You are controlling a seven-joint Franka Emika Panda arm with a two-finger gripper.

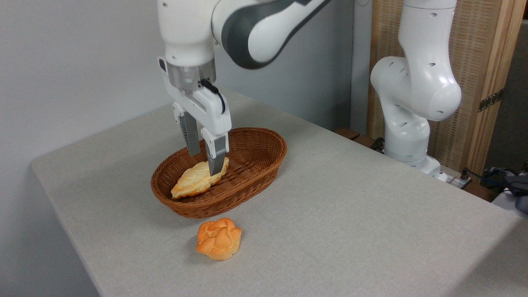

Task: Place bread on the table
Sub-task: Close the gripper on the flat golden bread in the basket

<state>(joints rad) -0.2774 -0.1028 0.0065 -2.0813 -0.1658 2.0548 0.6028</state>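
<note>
While the gripper (205,161) reaches down into the wicker basket (264,165), its fingers straddle the right end of the bread (194,181); they are open, not clamped on it. Bread lies inside the basket, not yet on the table (350,214), so lifting and placing remain; a round bun (219,238) sits nearby.

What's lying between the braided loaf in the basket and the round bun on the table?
The camera view shows the wicker basket's near wall, then bare table cloth, between the bread and the bun.
</note>
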